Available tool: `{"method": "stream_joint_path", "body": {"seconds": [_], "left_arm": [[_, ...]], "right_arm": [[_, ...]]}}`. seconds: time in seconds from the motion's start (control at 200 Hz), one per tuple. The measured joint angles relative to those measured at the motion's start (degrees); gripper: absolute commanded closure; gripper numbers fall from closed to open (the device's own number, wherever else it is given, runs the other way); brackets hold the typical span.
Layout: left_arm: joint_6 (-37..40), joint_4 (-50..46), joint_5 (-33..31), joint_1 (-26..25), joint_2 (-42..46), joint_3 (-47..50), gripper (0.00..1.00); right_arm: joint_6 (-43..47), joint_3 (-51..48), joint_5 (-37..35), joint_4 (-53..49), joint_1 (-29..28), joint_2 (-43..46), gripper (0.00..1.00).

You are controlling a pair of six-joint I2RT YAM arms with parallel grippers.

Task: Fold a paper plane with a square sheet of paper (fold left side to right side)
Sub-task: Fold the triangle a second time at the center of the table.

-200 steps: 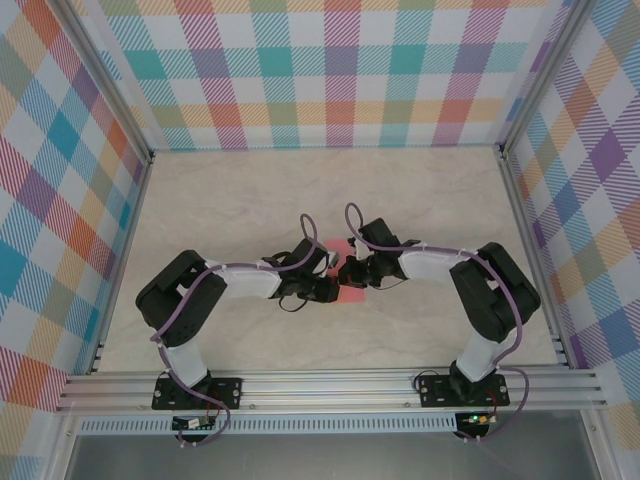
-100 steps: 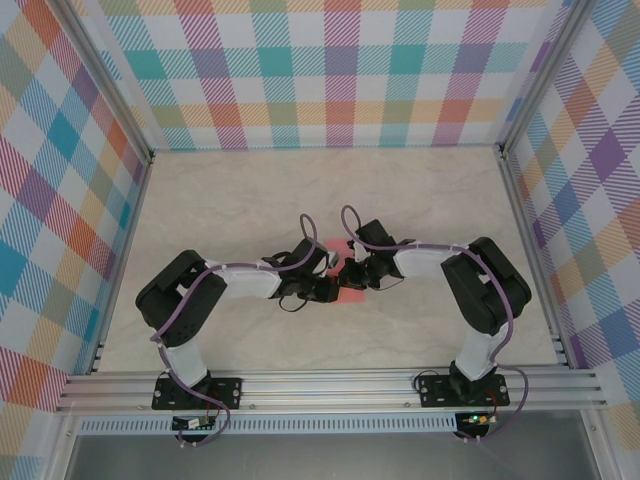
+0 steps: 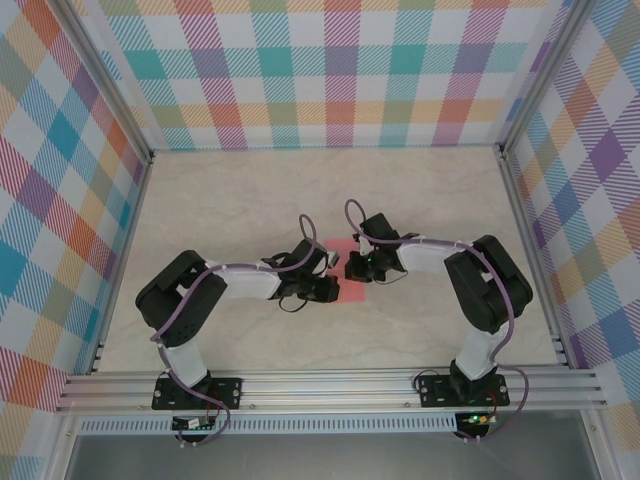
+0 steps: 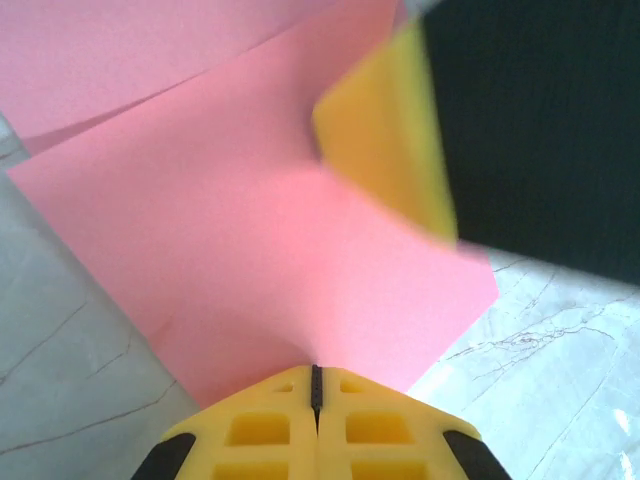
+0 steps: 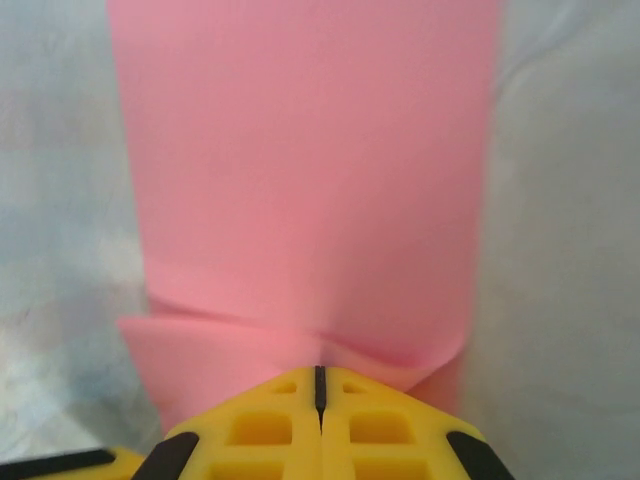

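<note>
Salmon-pink paper [image 3: 354, 292] on pale marbled table [image 3: 250, 200] amid plaid walls [image 3: 340, 70]

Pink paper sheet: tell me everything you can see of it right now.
The square sheet of paper is thin, plain salmon-pink and unprinted. It lies mid-table on the marbled tabletop between the arms, partly folded, with one layer overlapping another. The shut left tool and shut right tool each appear to pinch an edge, and the paper puckers softly at the right tool's tips.
</note>
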State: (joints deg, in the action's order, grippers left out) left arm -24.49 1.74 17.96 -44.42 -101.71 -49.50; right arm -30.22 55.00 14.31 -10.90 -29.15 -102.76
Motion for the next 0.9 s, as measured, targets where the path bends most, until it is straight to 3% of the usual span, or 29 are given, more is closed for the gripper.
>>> {"method": "stream_joint_path", "body": {"seconds": [0.195,0.54,0.73,0.9], "left_arm": [[-0.2,0.2,0.0,0.0,0.2,0.2,1.00],[-0.3,0.4,0.0,0.0,0.2,0.3,1.00],[-0.4,0.3,0.0,0.0,0.3,0.3,1.00],[-0.4,0.3,0.0,0.0,0.3,0.3,1.00]], "right_arm": [[1.6,2.0,-0.2,-0.8,3.3,-1.7,0.97],[3.5,2.4,-1.9,-3.6,3.7,1.4,0.96],[2.3,-0.9,-0.3,-1.2,1.2,9.0,0.96],[-2.4,-8.5,3.9,6.8,-2.9,9.0,0.96]]}}
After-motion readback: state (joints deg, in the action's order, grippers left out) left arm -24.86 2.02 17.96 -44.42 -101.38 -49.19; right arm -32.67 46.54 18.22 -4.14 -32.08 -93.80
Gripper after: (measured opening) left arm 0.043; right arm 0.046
